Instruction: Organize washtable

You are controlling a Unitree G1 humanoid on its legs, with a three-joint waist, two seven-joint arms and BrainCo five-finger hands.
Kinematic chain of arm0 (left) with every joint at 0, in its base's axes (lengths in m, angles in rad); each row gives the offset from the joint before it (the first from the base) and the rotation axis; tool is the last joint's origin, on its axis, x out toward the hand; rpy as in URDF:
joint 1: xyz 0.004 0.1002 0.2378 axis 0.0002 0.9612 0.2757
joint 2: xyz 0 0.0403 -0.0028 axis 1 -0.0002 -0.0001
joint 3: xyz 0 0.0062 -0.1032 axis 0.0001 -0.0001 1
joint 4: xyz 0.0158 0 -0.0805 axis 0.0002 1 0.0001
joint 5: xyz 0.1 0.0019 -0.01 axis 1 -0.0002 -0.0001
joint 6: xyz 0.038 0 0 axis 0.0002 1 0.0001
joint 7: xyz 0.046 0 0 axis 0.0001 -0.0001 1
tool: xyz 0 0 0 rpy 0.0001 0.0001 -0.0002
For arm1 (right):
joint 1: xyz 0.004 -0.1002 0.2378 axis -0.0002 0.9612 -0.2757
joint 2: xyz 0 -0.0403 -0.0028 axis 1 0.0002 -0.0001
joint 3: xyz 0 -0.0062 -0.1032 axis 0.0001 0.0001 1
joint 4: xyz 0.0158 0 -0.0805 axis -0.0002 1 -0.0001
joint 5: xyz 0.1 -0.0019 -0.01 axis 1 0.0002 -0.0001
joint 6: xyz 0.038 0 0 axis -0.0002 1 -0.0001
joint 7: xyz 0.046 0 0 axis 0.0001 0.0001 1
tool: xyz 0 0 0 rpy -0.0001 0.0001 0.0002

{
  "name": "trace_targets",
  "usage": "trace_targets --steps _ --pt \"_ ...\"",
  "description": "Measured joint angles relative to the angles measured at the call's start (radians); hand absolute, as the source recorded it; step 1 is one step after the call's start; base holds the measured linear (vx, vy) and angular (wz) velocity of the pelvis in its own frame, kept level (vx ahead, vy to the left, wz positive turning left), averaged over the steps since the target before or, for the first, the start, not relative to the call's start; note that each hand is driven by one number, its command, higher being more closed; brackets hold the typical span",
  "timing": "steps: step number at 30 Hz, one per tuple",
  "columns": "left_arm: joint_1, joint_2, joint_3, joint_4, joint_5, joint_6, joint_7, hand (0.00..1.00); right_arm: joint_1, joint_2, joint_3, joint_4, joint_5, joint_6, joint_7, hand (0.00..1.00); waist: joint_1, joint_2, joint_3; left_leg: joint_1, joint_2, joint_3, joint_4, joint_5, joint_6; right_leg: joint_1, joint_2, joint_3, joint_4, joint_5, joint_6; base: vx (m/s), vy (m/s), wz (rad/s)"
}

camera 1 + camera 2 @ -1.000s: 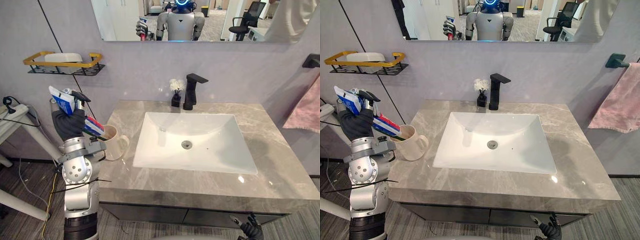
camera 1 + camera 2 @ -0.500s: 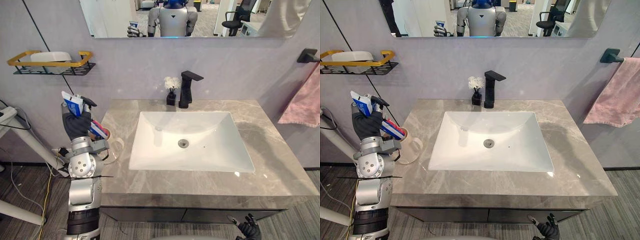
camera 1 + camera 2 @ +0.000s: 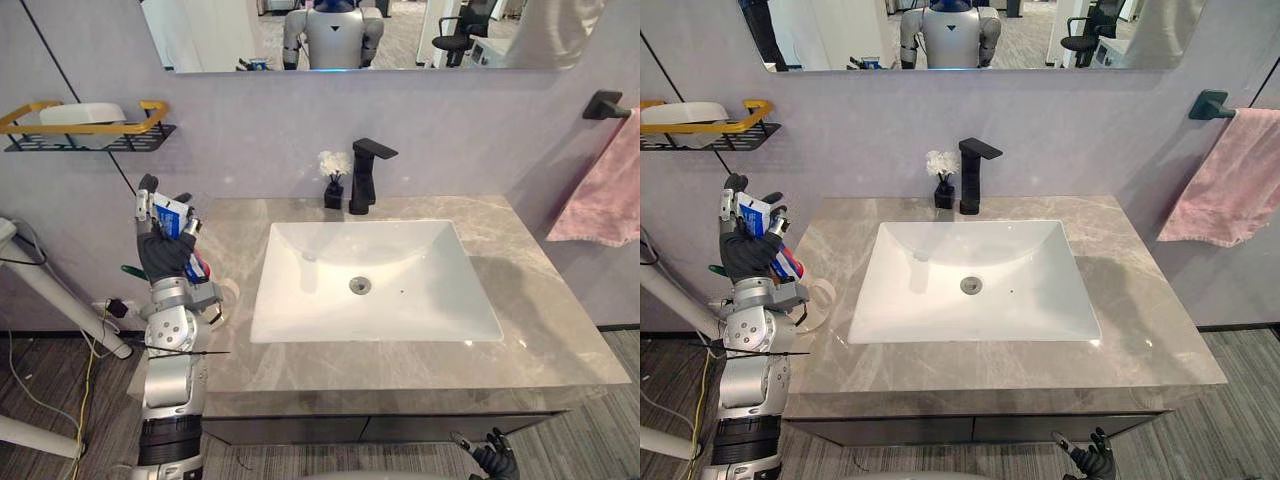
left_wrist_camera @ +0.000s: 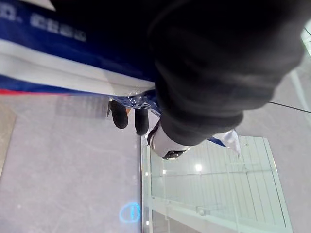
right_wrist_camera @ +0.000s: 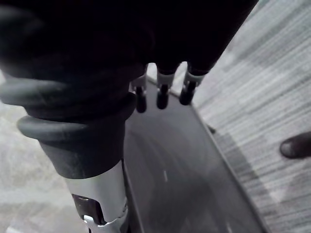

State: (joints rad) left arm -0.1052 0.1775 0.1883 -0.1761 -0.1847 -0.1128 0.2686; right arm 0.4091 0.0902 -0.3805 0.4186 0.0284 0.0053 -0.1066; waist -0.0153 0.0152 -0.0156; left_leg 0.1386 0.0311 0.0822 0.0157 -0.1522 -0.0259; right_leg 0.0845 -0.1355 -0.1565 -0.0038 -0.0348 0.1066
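left hand (image 3: 165, 252) at frame left is opening its fingers around a toothpaste tube (image 3: 172, 213), right hand (image 3: 494, 461) lower right, fingers (image 5: 163, 97) hanging relaxed

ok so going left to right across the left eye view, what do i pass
wall shelf with the yellow rail → left hand opening around the toothpaste tube → small vase of white flowers → black faucet → right hand low by the bottom edge → pink towel
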Motion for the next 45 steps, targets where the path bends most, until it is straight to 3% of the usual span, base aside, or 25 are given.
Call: trace_targets --steps 6,15,22,26,32,33,40,45 --pt "0.002 -0.002 0.003 -0.010 0.007 0.000 0.008 0.00 0.012 0.001 0.026 -0.011 0.000 0.000 0.002 0.00 0.002 0.001 0.000 0.000 0.000 -0.001 0.001 0.000 0.000 0.001 -0.001 -0.001 0.000 0.001 0.002 0.00 -0.005 0.00" --pt "0.003 0.028 0.048 -0.242 0.044 -0.031 0.025 0.00 0.010 0.000 0.023 -0.012 0.000 -0.001 0.005 0.00 0.002 0.026 0.006 0.008 -0.004 -0.023 0.002 0.000 0.000 0.021 -0.005 -0.020 -0.002 0.001 0.001 -0.01 -0.017 0.06" --pt "0.085 0.039 0.111 -0.428 0.038 -0.112 0.041 0.00 -0.010 0.000 0.015 -0.012 0.001 -0.001 0.016 0.00 0.007 0.034 0.008 0.004 -0.008 -0.049 0.000 0.002 0.002 0.027 -0.005 -0.034 -0.003 0.001 0.001 -0.03 -0.038 0.07" --pt "0.191 -0.026 0.141 -0.461 -0.023 -0.146 0.038 0.00 -0.012 0.004 0.015 -0.003 0.001 -0.001 0.015 0.00 0.016 0.030 0.011 0.004 -0.016 -0.060 -0.010 0.011 0.009 0.032 -0.008 -0.047 -0.006 0.001 0.001 -0.03 -0.030 0.10" --pt "0.344 -0.161 0.128 -0.450 -0.159 -0.147 0.015 0.00 -0.013 0.007 0.019 0.030 0.009 -0.001 0.015 0.00 0.034 0.007 0.024 -0.001 -0.017 -0.090 -0.024 0.028 0.007 0.038 -0.010 -0.079 -0.006 0.000 0.001 -0.03 -0.037 0.17" --pt "0.365 -0.180 0.117 -0.434 -0.175 -0.146 0.010 1.00 -0.013 0.007 0.024 0.031 0.010 0.001 0.014 0.00 0.033 0.001 0.029 0.000 -0.017 -0.100 -0.025 0.032 0.007 0.044 -0.011 -0.090 -0.006 0.000 0.001 -0.04 -0.044 0.26" --pt "0.423 -0.240 0.038 -0.259 -0.223 -0.087 -0.061 1.00 -0.013 0.006 0.055 0.041 0.009 0.002 0.013 0.00 0.036 -0.007 0.030 0.002 -0.015 -0.106 -0.032 0.034 0.005 0.049 -0.018 -0.102 -0.004 -0.001 0.002 -0.04 -0.023 0.05" --pt "0.439 -0.243 -0.009 -0.174 -0.238 -0.059 -0.098 1.00 -0.011 0.006 0.068 0.041 0.009 0.002 0.010 0.00 0.035 -0.012 0.030 0.001 -0.012 -0.102 -0.032 0.034 0.004 0.048 -0.018 -0.106 -0.004 -0.001 0.002 -0.02 -0.019 0.00"
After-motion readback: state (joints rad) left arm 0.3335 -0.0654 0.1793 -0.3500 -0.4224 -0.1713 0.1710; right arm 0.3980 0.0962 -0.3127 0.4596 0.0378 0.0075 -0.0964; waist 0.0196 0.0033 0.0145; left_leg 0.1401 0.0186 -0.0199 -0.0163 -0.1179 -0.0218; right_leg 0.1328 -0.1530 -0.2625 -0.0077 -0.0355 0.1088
